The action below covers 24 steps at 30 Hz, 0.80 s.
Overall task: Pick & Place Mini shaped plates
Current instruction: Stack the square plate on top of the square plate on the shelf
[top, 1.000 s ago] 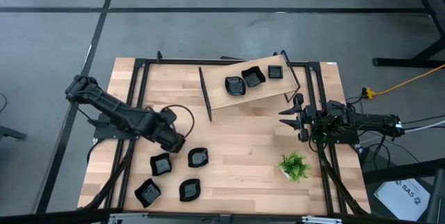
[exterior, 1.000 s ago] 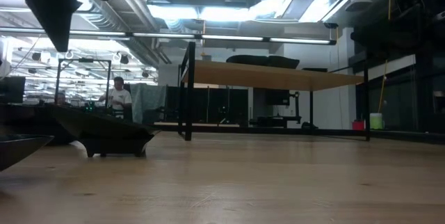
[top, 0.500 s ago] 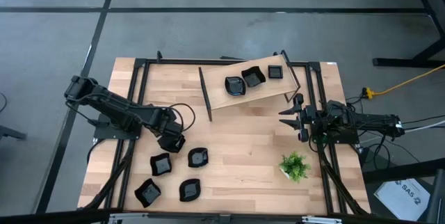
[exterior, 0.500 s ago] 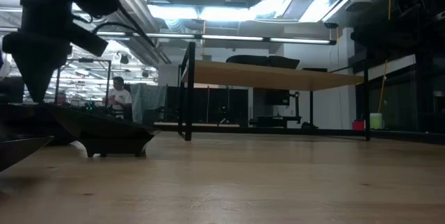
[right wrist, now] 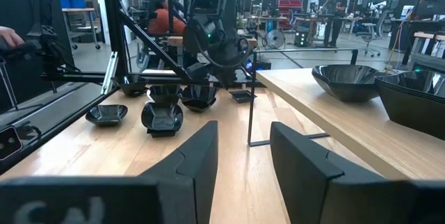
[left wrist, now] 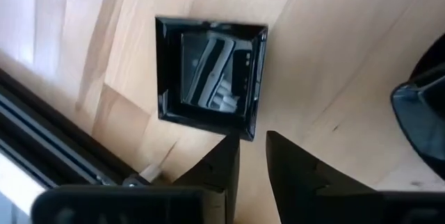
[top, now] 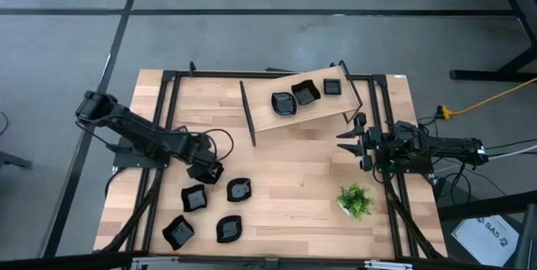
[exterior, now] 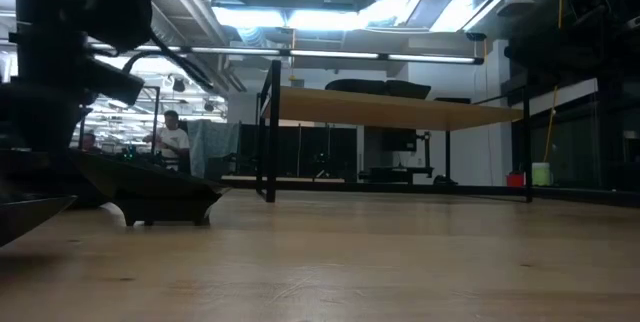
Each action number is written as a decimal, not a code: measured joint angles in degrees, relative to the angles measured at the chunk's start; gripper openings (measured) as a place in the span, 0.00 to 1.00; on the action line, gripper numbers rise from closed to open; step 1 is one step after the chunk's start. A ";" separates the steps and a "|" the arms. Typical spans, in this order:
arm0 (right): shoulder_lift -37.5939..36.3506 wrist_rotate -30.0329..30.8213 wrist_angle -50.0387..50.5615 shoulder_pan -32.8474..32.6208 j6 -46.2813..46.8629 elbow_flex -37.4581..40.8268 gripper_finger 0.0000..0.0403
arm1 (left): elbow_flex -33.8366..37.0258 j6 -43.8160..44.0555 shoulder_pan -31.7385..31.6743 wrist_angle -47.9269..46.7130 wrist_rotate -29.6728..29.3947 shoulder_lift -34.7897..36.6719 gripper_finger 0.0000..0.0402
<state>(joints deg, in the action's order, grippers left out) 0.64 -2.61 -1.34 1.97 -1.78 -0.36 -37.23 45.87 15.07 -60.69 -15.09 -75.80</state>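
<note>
While the left claw [top: 206, 170] hangs over the wooden table [top: 294, 169] at about nine o'clock from its centre, its two fingers [left wrist: 219, 170] stand a little apart with nothing between them; the wrist view shows a small square black plate [left wrist: 211, 77] lying flat on the wood just beyond the fingertips, apart from them, so this looks like a line-up for a grasp on its rim. Four more black plates [top: 239, 189] sit loosely grouped at about seven o'clock, near the front edge, probably as the stock waiting to be moved; three others [top: 294, 98] rest on a raised wooden shelf [top: 268, 120] at twelve o'clock, which seems to be the drop-off. Off at three o'clock the right claw [top: 346, 138] waits with its fingers [right wrist: 189, 168] parted and empty, pointed toward the middle, clear of the left arm's work; a small green plant [top: 356, 199] stands at about five o'clock, apart from the plates.
</note>
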 joint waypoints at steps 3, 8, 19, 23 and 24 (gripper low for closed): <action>-0.01 0.00 0.00 -0.01 0.00 0.00 0.33 | 0.71 -0.15 0.00 1.14 -0.35 1.10 0.15; 0.00 0.02 0.00 -0.02 0.00 0.00 0.33 | 2.52 -3.06 0.00 5.51 -0.38 2.48 0.15; 0.00 0.00 0.00 -0.02 0.00 0.00 0.33 | 4.06 -6.36 -1.00 8.10 -1.46 2.11 0.15; 0.00 0.00 0.00 0.01 0.00 0.00 0.33 | 4.06 -7.66 -1.80 8.44 -0.53 2.11 0.15; 0.00 0.02 0.00 0.00 0.00 0.00 0.33 | 4.06 -7.67 -2.07 8.44 -0.51 2.11 0.15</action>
<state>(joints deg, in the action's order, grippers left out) 0.64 -2.59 -1.34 1.97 -1.78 -0.36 -33.17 38.20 13.00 -52.25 -15.60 -73.70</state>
